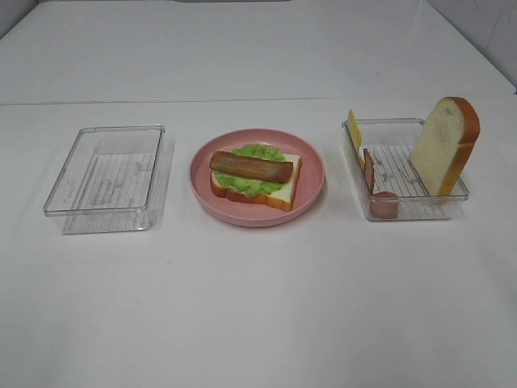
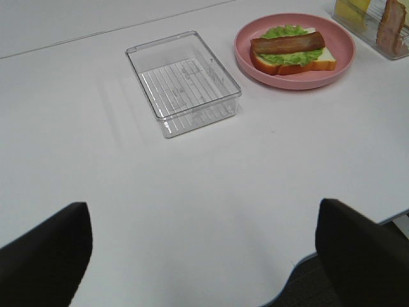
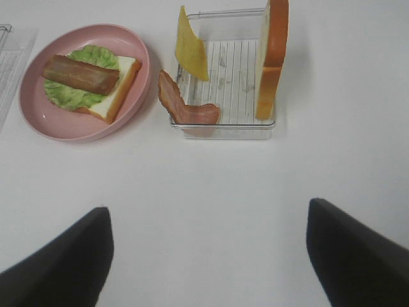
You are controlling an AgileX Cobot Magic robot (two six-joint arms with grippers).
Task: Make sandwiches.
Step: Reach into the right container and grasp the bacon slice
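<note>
Ext. high view: pink plate (image 1: pixel 315 182) sits mid-surface (image 1: pixel 258 307). On it is the part-built sandwich (image 1: pixel 254 174): bread slice (image 1: pixel 281 192) lying flat, lettuce (image 1: pixel 257 152) on top, and one bacon strip (image 1: pixel 250 166) across the lettuce, running approx 9 to 3 o'clock.

At 3 o'clock of the plate, just beside it, is a clear tray (image 1: pixel 420 208). In it:
- The cheese (image 1: pixel 354 129) leans at the 11 o'clock corner, poking above the rim.
- A 2nd bacon strip (image 1: pixel 369 171), bent, lies along the 9 o'clock wall down to the 7 o'clock corner.
- A 2nd bread slice (image 1: pixel 443 145) stands on edge vs. the 3 o'clock wall, tilted a bit, well above the rim.

At 9 o'clock of the plate, near but not touching, is a 2nd clear tray (image 1: pixel 105 182).

Left jaws: spread wide, nothing btwn them, over bare surface, well apart from 2nd clear tray. Right jaws: also spread wide, nothing pinched, over bare surface, well apart from the tray w/ the cheese.
</note>
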